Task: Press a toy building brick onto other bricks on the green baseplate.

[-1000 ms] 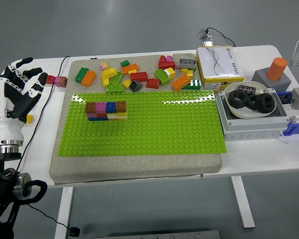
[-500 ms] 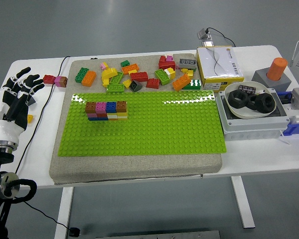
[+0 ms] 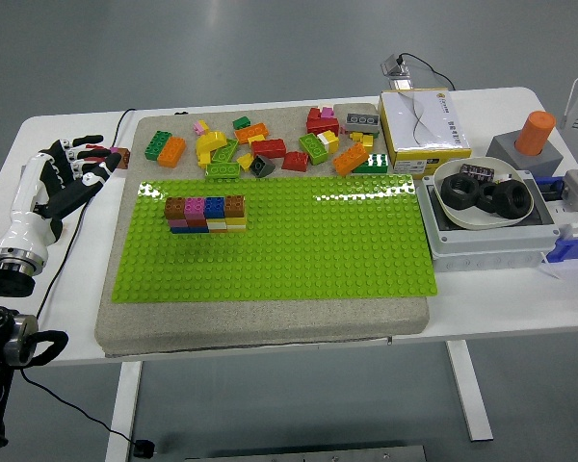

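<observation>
Baseplate (image 3: 299, 260) foreground beside stack (image 3: 206, 214)

The white bench (image 3: 270, 111) carried a grey mat (image 3: 270, 313) at its centre. At three o'clock sat a grey box (image 3: 491, 245), at one o'clock a yellow-edged carton (image 3: 424, 125), at nine o'clock a black cable (image 3: 77, 236).

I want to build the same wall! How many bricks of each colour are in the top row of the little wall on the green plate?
Brown bricks: 2
Pink brick: 1
Blue brick: 1
Total: 4
</observation>
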